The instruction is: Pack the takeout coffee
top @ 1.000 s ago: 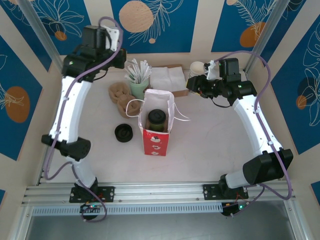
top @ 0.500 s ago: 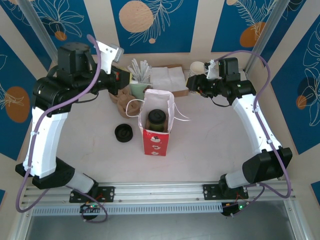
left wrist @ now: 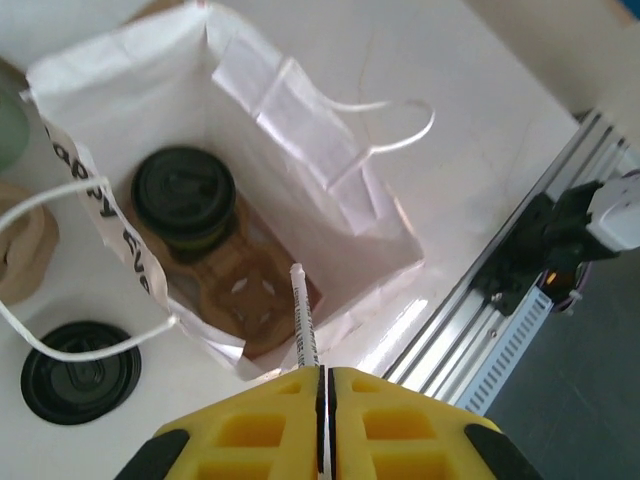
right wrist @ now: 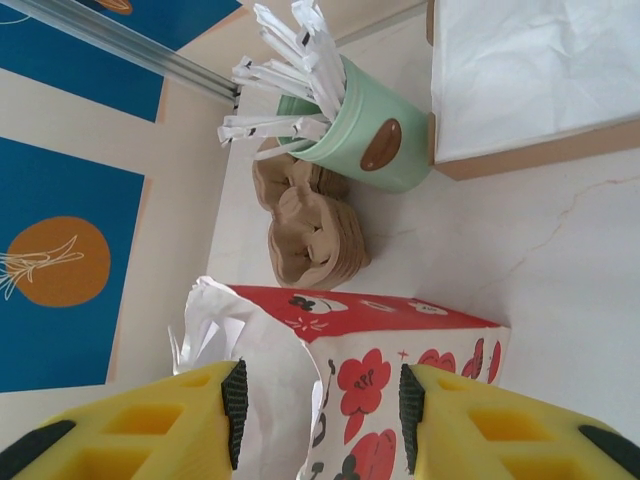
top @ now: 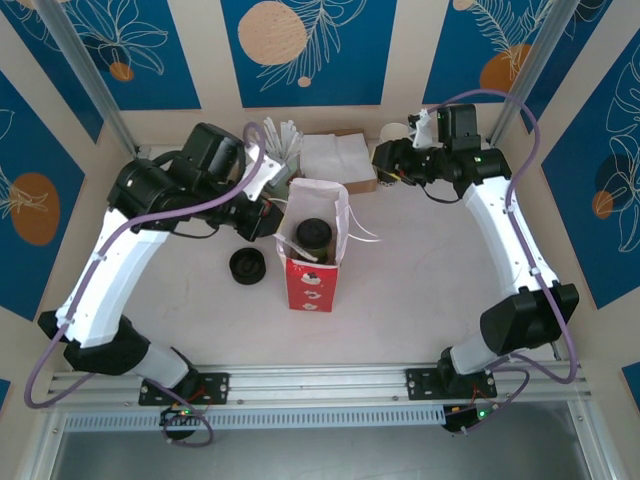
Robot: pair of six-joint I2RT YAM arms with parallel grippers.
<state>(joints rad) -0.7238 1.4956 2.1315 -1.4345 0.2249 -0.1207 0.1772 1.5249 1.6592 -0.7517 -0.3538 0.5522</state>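
The takeout coffee, olive-sided with a round black lid, stands inside the red-and-white flowered paper bag on a brown cardboard carrier. My left gripper hovers over the bag's open mouth and is shut on a thin white paper stick that points down into the bag. From above, that gripper sits just left of the bag. My right gripper is open at the back right, apart from the bag; its view looks between the pads toward the bag.
A pale green cup of white sticks stands behind the bag, beside stacked brown carriers. A flat black lid lies left of the bag. A napkin box and white cups stand at the back. The metal rail runs along the near edge.
My left arm has swung from the stick cup at the back to over the bag, carrying a white stick. My right gripper has shifted slightly toward the back.
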